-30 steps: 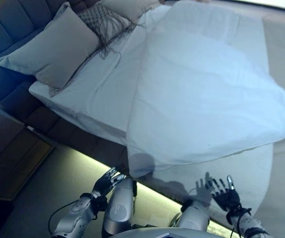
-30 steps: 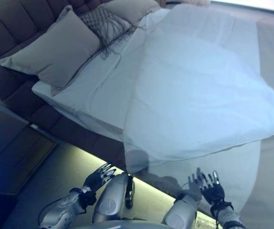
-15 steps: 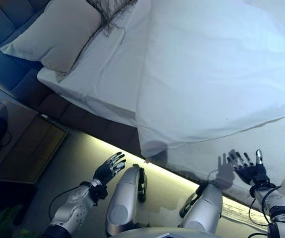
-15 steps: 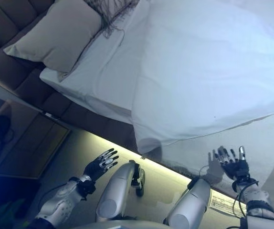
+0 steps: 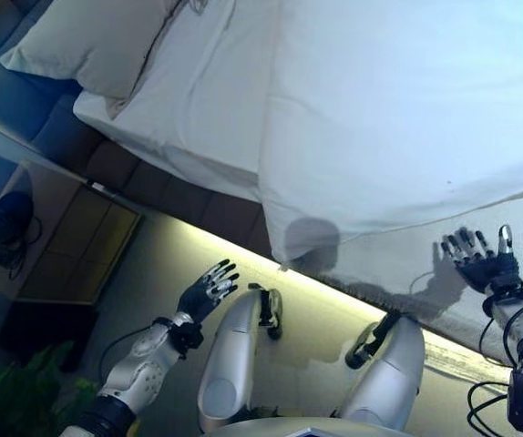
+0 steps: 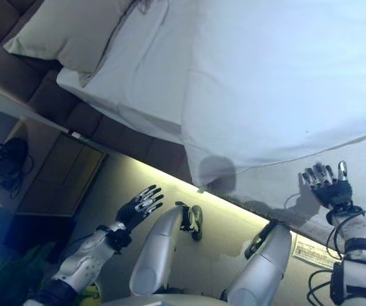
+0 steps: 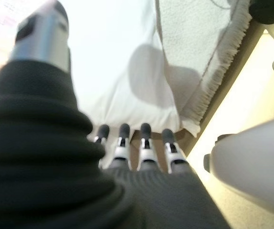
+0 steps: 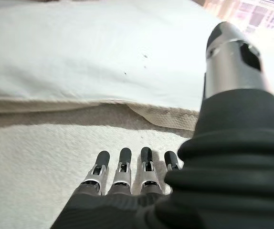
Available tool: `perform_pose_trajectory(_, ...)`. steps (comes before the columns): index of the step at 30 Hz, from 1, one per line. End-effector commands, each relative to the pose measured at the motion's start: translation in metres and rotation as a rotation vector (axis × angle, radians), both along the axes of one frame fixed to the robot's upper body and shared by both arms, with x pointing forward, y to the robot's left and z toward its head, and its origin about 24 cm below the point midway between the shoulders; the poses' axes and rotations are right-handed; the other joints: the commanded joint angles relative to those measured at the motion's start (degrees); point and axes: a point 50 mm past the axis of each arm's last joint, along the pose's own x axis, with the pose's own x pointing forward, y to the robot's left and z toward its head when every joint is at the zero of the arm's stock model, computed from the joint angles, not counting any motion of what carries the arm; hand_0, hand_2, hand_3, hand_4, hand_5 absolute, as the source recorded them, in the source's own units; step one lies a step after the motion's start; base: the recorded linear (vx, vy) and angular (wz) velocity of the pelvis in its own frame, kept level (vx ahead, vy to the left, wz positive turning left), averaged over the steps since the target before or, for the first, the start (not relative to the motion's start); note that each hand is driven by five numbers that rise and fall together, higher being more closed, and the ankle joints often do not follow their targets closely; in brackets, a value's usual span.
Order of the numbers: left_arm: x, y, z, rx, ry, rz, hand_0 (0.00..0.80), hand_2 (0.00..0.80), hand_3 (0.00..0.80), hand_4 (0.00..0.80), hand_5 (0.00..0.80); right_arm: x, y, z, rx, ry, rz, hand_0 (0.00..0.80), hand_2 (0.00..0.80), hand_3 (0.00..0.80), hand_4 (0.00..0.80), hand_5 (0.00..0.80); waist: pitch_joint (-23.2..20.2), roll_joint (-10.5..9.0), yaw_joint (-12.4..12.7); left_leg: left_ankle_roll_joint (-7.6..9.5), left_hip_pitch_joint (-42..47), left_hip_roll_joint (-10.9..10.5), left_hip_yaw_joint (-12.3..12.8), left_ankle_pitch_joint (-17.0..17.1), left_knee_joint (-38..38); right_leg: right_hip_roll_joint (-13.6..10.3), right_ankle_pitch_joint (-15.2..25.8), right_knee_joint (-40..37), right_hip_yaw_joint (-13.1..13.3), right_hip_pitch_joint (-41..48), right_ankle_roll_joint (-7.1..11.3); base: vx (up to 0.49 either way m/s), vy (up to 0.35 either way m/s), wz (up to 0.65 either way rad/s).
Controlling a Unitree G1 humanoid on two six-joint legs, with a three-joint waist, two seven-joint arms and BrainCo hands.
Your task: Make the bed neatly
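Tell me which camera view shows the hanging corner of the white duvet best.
The left wrist view: the hanging corner of the white duvet fills the middle, seen close beyond the open left hand, beside the fringed cream blanket. Both eye views show it smaller, over the bed's edge. The right wrist view shows only the duvet's side edge past the open right hand.

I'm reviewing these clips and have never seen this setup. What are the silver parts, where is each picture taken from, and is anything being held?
A humanoid robot stands beside a bed. Two pictures come from its head, looking down; the other two from cameras on its wrists, looking along the fingers. The left hand is open over the floor by the bed's edge. The right hand is open in front of the textured blanket. On the bed lie a white duvet, its corner hanging over the side, a sheet and a pillow. Neither hand holds anything.
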Motion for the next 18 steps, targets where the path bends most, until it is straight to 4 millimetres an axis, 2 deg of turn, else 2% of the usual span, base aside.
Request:
perform_pose_trajectory(1, 0.02, -0.002, 0.026, -0.066, -0.146, 0.027, 0.0, 0.0, 0.0, 0.0, 0.0, 0.015, -0.008, 0.03, -0.031, -0.115, -0.014, 0.0, 0.0, 0.0, 0.0, 0.0, 1.3, 2.34, 1.3, -1.29, 0.5, 4.5, -3.5, 4.2, -5.2, 0.8, 24.5, -13.0, 6.8, -4.9, 7.51, -0.074, 0.021, 0.04)
perform_pose_trajectory(5, 0.026, -0.01, 0.035, -0.093, -0.192, 0.026, 0.0, 0.0, 0.0, 0.0, 0.0, 0.026, -0.016, 0.061, -0.084, -0.175, -0.007, 0.0, 0.0, 0.0, 0.0, 0.0, 2.3, 3.92, 0.8, -1.48, -0.4, 4.5, -3.0, 5.0, -6.8, 1.1, 24.0, -12.9, 7.6, -6.6, 7.43, -0.101, 0.071, 0.03)
perform_pose_trajectory(10, 0.032, -0.021, 0.037, -0.155, -0.219, 0.041, 0.0, 0.0, 0.0, 0.0, 0.0, 0.042, -0.021, 0.109, -0.18, -0.229, 0.039, 0.0, 0.0, 0.0, 0.0, 0.0, 3.8, 6.97, -0.2, -1.64, -1.0, 3.3, -2.0, 5.9, -9.2, 1.6, 23.4, -13.8, 8.9, -8.5, 7.18, -0.088, 0.144, -0.02)
perform_pose_trajectory(14, 0.032, -0.027, 0.038, -0.206, -0.235, 0.049, 0.0, 0.0, 0.0, 0.0, 0.0, 0.05, -0.017, 0.131, -0.257, -0.247, 0.085, 0.0, 0.0, 0.0, 0.0, 0.0, 4.8, 8.43, -1.2, -1.87, -0.9, 3.2, -1.1, 6.3, -10.6, 2.2, 22.9, -14.6, 9.9, -9.3, 6.58, -0.034, 0.156, -0.04)
perform_pose_trajectory(15, 0.031, -0.029, 0.039, -0.222, -0.24, 0.049, 0.0, 0.0, 0.0, 0.0, 0.0, 0.052, -0.015, 0.138, -0.276, -0.255, 0.096, 0.088, 0.088, 0.088, 0.088, 0.088, 5.0, 8.76, -1.3, -1.9, -1.0, 3.2, -0.9, 6.4, -10.9, 2.3, 22.6, -14.6, 10.1, -9.6, 6.36, -0.031, 0.144, -0.01)
perform_pose_trajectory(16, 0.031, -0.03, 0.039, -0.232, -0.243, 0.048, 0.0, 0.0, 0.0, 0.0, 0.0, 0.054, -0.014, 0.141, -0.29, -0.261, 0.103, 0.22, 0.22, 0.22, 0.22, 0.22, 5.1, 8.99, -1.5, -1.95, -1.0, 3.3, -0.7, 6.4, -11.0, 2.4, 22.4, -14.6, 10.2, -9.7, 6.19, -0.027, 0.142, -0.05)
perform_pose_trajectory(17, 0.03, -0.031, 0.039, -0.244, -0.244, 0.048, 0.0, 0.0, 0.0, 0.0, 0.0, 0.055, -0.013, 0.145, -0.308, -0.266, 0.114, 0.424, 0.424, 0.424, 0.424, 0.424, 5.3, 9.24, -1.6, -2.02, -1.1, 3.4, -0.5, 6.5, -11.2, 2.4, 22.2, -14.5, 10.4, -10.0, 6.04, -0.02, 0.106, -0.08)
perform_pose_trajectory(18, 0.029, -0.032, 0.039, -0.249, -0.244, 0.049, 0.0, 0.0, 0.0, 0.0, 0.0, 0.056, -0.012, 0.147, -0.317, -0.267, 0.12, 0.471, 0.471, 0.471, 0.471, 0.471, 5.4, 9.34, -1.6, -2.05, -1.1, 3.4, -0.3, 6.5, -11.3, 2.4, 22.1, -14.4, 10.5, -10.1, 6.0, -0.028, 0.1, -0.08)
